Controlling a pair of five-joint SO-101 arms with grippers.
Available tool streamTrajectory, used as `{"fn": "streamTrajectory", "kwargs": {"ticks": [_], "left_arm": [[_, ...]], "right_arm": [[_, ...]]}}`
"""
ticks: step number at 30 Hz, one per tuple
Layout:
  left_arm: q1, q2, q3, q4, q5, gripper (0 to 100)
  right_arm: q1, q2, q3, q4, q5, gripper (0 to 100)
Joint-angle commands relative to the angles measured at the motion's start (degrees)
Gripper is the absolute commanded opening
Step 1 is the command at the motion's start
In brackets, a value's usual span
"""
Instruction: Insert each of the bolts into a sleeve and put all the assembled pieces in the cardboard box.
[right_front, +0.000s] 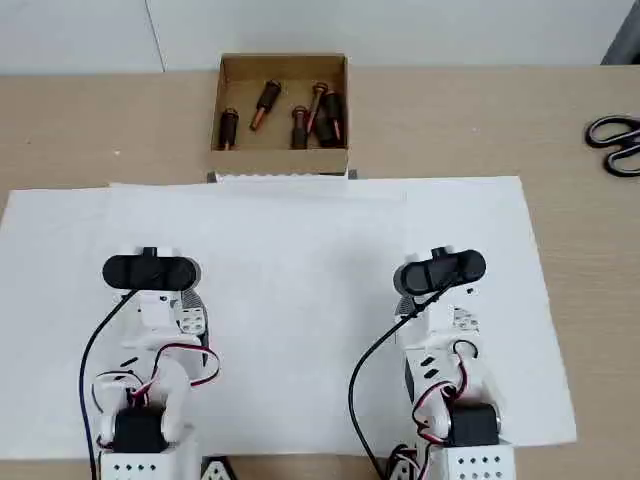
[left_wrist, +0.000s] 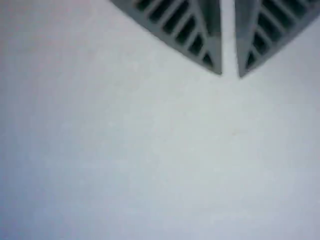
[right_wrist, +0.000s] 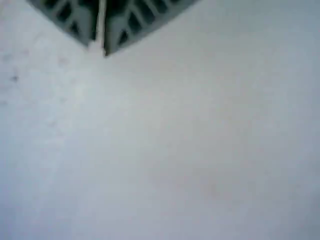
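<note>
Both arms parked; pieces sitting in the cardboard box.

You are seeing the assembled pieces, dark sleeves with coppery bolts poking out, lying loose inside the cardboard box, which is sitting at the far edge of the white paper sheet. Both arms are sitting folded on the sheet, well apart from the box on its near side. The left gripper is hanging just over the paper with its fingers drawn almost together, only a narrow slit between them, holding nothing. The right gripper is pressing its fingers together, likewise empty. Scissors are lying on the counter, well off to the box's right.
</note>
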Motion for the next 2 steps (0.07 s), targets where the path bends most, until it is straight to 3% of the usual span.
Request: {"fn": "streamTrajectory", "kwargs": {"ticks": [1, 2], "left_arm": [[-0.4, -0.4, -0.2, -0.2, -0.4, 1], [-0.4, -0.4, -0.2, -0.2, -0.4, 1]], "right_arm": [[0.5, 0.0, 0.9, -1.0, -0.5, 0.4], [0.5, 0.0, 0.9, -1.0, -0.5, 0.4]]}}
